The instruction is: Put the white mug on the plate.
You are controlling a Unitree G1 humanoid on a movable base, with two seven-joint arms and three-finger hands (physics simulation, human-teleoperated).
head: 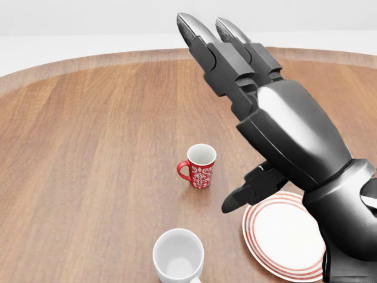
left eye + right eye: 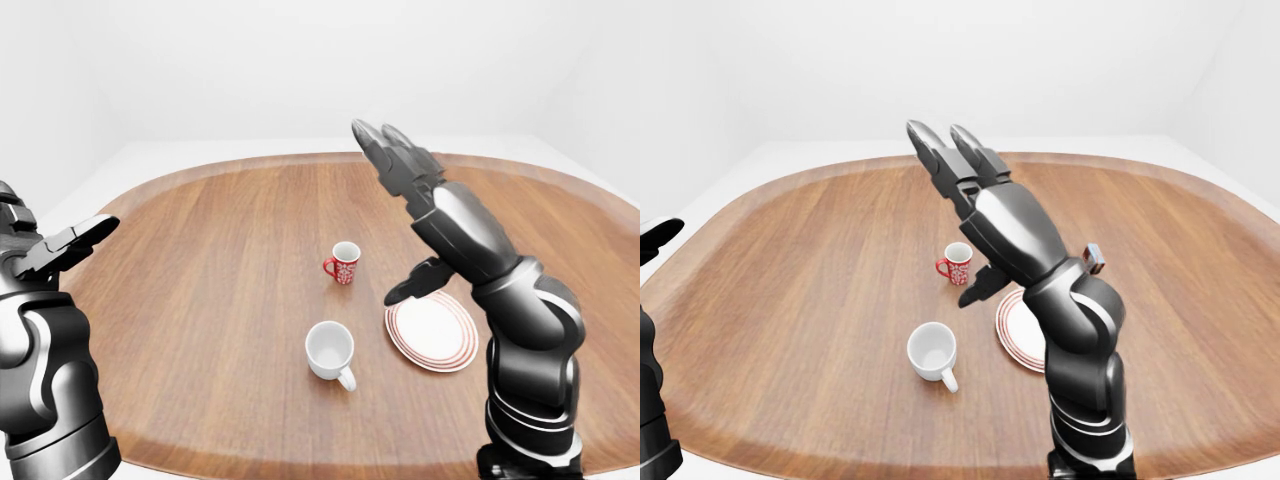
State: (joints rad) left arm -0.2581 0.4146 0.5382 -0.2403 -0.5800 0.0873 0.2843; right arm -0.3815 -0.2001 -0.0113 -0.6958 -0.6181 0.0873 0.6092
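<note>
The white mug [image 2: 330, 350] stands upright on the wooden table [image 2: 200, 250], mouth up and handle towards the view's bottom. To its right lies the white plate [image 2: 432, 333] with red rings, nothing on it. My right hand [image 1: 238, 103] is raised high above the table, over the plate's left side. It is open, with fingers stretched up and the thumb [image 1: 235, 203] pointing down-left. It holds nothing and touches neither mug nor plate. My left hand [image 2: 70, 240] hovers open at the far left, away from the mug.
A red patterned mug [image 2: 345, 263] stands above the white mug, between it and the table's middle. A small box [image 2: 1095, 258] lies right of the plate, partly hidden behind my right forearm. The rounded table edge [image 2: 300, 465] runs along the top.
</note>
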